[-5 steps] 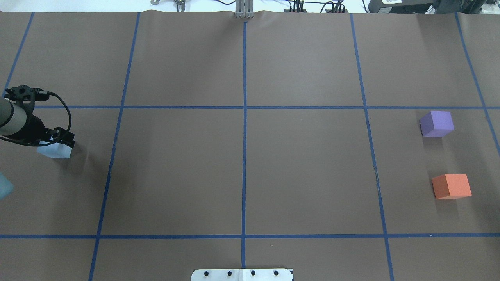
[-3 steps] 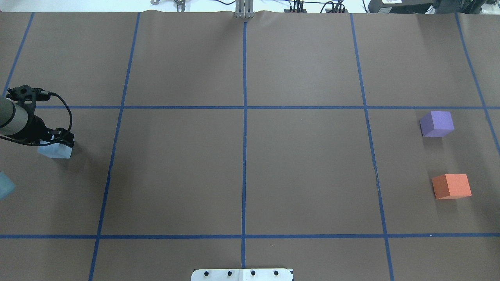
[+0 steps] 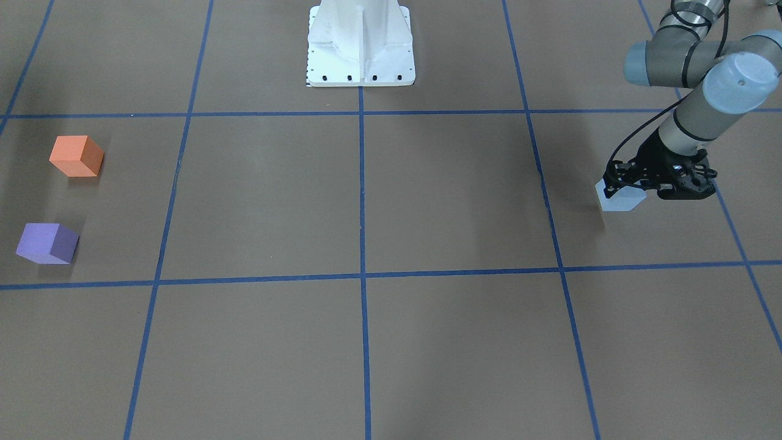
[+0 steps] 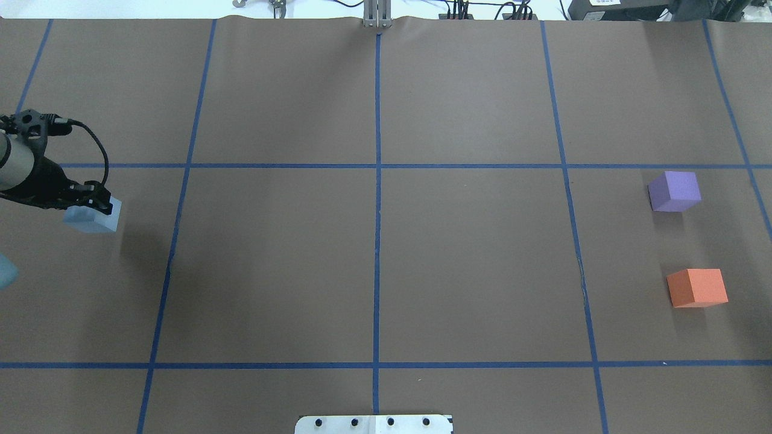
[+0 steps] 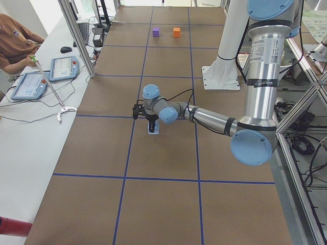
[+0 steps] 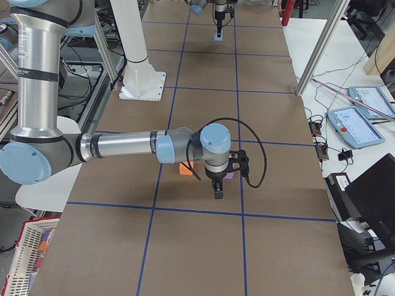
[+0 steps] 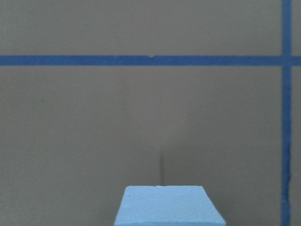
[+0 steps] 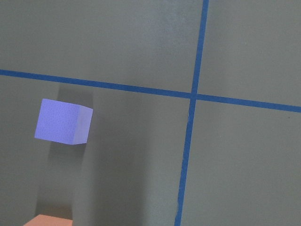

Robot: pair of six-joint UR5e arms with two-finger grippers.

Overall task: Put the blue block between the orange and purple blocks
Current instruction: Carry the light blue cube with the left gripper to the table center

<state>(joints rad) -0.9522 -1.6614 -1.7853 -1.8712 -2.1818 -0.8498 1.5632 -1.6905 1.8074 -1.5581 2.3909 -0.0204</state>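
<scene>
Brown gridded table [image 4: 374, 271]: the left gripper [image 4: 89, 204], clamped on the blue block [image 4: 93, 220], has just lifted it slightly at the far left. The carry toward the gap between the purple block [image 4: 674, 191] and the orange block [image 4: 697, 287] can begin. The right gripper [image 6: 218, 192] is empty; I cannot tell whether it stands open or closed.

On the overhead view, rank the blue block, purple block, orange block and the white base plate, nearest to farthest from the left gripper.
1. Light blue cube: far left, held in the fingers of the left gripper.
2. White bolted base plate: bottom centre.
3. Purple cube and orange cube: both far right, the purple one slightly nearer.
</scene>
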